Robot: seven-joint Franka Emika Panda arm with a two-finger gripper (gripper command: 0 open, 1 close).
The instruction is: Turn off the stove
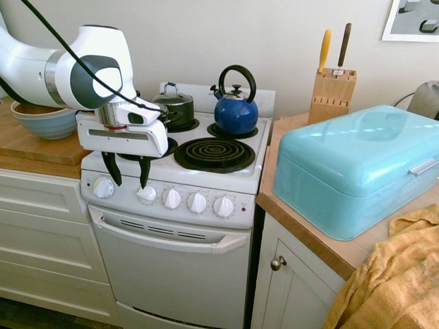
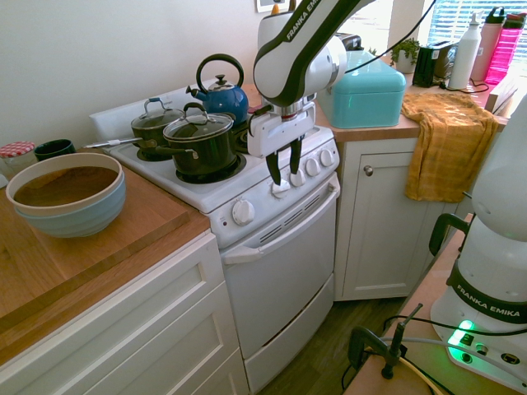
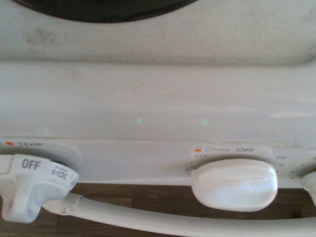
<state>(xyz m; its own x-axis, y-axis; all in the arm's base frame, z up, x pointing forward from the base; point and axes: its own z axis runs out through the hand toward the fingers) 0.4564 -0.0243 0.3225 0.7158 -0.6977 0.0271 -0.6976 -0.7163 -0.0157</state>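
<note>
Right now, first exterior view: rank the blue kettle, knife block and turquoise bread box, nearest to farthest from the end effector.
The end effector hangs open over the stove's left knobs.
1. Blue kettle, on the back right burner.
2. Knife block, against the wall on the counter right of the stove.
3. Turquoise bread box, on the right counter.

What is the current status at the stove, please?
Gripper open, fingers pointing down between the two leftmost knobs. Stove knob not yet gripped. Nothing blocking the knob row; pot sits behind on a burner.
</note>
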